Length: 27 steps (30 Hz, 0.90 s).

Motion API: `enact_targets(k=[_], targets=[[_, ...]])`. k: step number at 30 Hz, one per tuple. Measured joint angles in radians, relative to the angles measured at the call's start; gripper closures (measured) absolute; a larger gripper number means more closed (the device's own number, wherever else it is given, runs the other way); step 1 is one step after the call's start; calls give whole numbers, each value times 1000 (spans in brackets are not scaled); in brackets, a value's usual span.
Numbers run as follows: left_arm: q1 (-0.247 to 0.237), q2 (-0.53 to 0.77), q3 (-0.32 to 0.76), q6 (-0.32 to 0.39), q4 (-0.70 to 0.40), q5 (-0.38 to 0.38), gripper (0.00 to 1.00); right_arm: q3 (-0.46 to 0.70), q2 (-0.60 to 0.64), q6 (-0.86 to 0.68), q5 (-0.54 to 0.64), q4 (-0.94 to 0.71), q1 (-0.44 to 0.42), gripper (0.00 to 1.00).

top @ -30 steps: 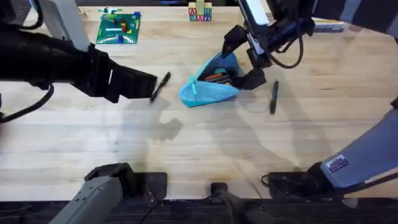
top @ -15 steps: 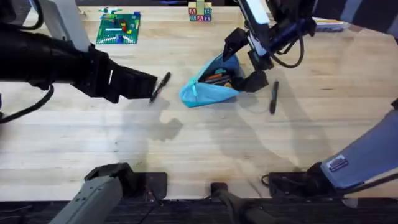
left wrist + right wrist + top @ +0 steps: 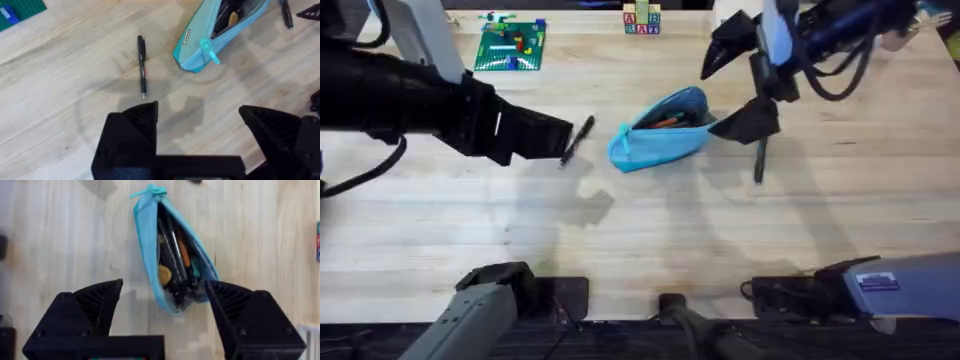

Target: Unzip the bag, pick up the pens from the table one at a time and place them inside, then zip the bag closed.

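bag: the light blue pouch (image 3: 660, 130) lies near the middle of the desk (image 3: 650, 240), its zipper open – dark and orange items show inside in the right wrist view (image 3: 172, 260); the teal pull tab (image 3: 209, 50) sits at its 8 o'clock end.
pen one: a black pen (image 3: 577, 140) lies on the desk at 9 o'clock from the bag, apart from it; the left wrist view shows it lying free on the wood (image 3: 142, 65).
pen two: a dark pen (image 3: 760, 157) lies at 3 o'clock from the bag, just beside the lower finger of the right gripper.
left gripper: (image 3: 560, 140) at 9 o'clock from the bag, tip close to the black pen – fingers spread wide, nothing held (image 3: 197, 117).
right gripper: (image 3: 740, 85) above the bag's 2 o'clock end, fingers wide apart and empty; the bag lies between them in its wrist view (image 3: 162, 292).
far edge: a green brick plate (image 3: 510, 45) at 10 o'clock, letter blocks (image 3: 641, 20) at 12 o'clock.
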Motion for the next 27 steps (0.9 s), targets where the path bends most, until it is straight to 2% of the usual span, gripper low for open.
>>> enact_targets(k=[1, 6, 14, 15, 16, 20, 27], targets=[[0, 0, 0, 0, 4, 0, 5, 0, -56, 126, 43, -10, 0, 5], [0, 0, 0, 0, 4, 0, 5, 0, -138, 388, 131, -37, 0, 5], [0, 0, 0, 0, 6, 0, 5, 0, -198, 847, 315, -130, 0, 5], [0, 0, 0, 0, 6, 0, 5, 0, -197, 1034, 396, -174, 0, 5], [0, 0, 0, 0, 6, 0, 5, 0, -197, 1085, 417, -190, 0, 5], [0, 0, 0, 0, 6, 0, 6, 0, -197, 1212, 464, -215, 0, 5], [0, 0, 0, 0, 6, 0, 6, 0, -197, 1342, 489, -140, 0, 5]])
